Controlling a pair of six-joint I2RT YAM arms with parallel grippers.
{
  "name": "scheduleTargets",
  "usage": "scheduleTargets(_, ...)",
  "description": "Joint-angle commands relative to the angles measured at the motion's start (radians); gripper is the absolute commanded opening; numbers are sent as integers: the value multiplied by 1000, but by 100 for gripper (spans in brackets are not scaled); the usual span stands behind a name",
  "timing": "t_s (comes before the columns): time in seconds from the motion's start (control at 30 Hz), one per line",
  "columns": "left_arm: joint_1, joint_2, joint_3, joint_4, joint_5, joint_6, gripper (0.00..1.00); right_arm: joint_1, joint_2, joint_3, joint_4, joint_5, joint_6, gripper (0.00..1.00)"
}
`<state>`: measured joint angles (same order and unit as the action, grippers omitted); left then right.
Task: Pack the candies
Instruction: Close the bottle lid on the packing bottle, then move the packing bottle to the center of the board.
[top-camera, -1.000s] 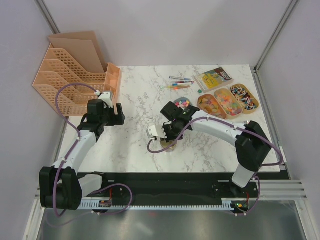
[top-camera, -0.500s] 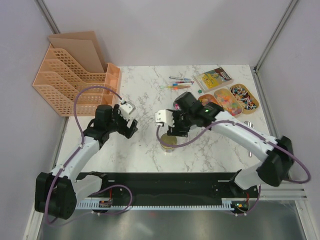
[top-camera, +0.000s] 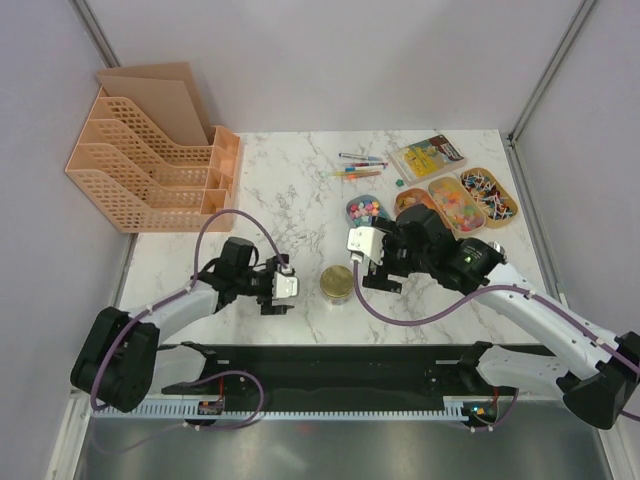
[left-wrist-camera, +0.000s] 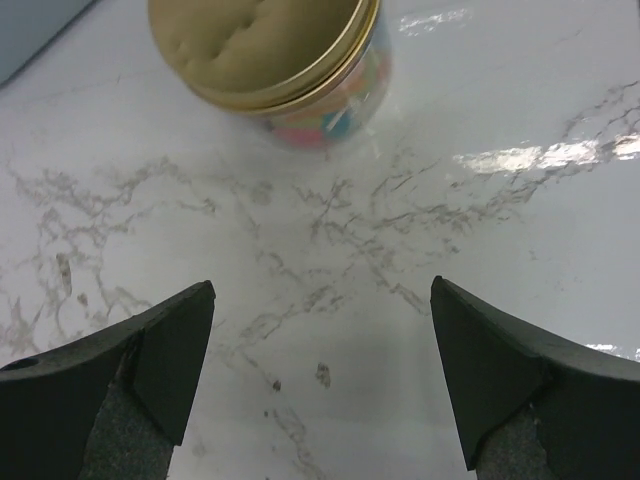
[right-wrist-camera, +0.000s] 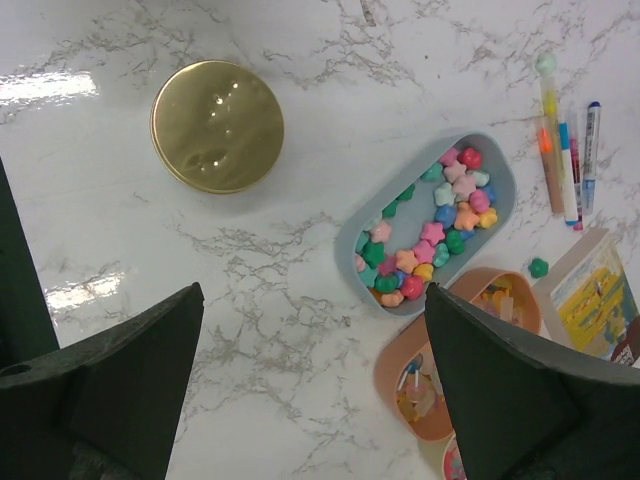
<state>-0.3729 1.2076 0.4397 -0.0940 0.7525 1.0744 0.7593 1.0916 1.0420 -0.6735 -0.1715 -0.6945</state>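
A glass jar with a gold lid (top-camera: 337, 282) stands near the front middle of the table; coloured candies (left-wrist-camera: 333, 108) show through its wall under the lid (left-wrist-camera: 262, 42). More candies (right-wrist-camera: 432, 232), star-shaped, lie in a blue-grey tray (right-wrist-camera: 352, 222); the same tray (top-camera: 352, 204) sits behind the jar. My left gripper (top-camera: 290, 291) is open, low over the marble just left of the jar, nothing between its fingers (left-wrist-camera: 172, 345). My right gripper (top-camera: 368, 272) is open to the right of the jar, above bare marble, holding nothing.
Three orange oval trays of sweets and lollipops (top-camera: 460, 203) sit at the right, partly under my right arm. Pens (top-camera: 356, 166), a yellow box (top-camera: 428, 157) and one loose green candy (right-wrist-camera: 538, 267) lie behind them. An orange file rack (top-camera: 150, 160) fills the back left.
My right gripper opened and drew back right from the jar. My left arm swung from the rack down to the jar's left side.
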Motion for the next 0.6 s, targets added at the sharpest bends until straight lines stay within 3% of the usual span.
scheduleTargets(0.0, -82, 51, 16, 183, 36, 75, 96, -26, 1, 3, 3, 10, 53, 98)
scheduleTargets(0.13, -123, 161, 108, 111, -15, 88, 95, -29, 20, 10, 0, -8, 33, 98)
scheduleTargets(0.33, -159, 205, 272, -76, 1, 49, 94, -29, 54, 44, -8, -36, 16, 98)
scheduleTargets(0.57, -265, 236, 306, -118, -45, 3, 94, -31, 70, 56, -12, -56, -17, 98)
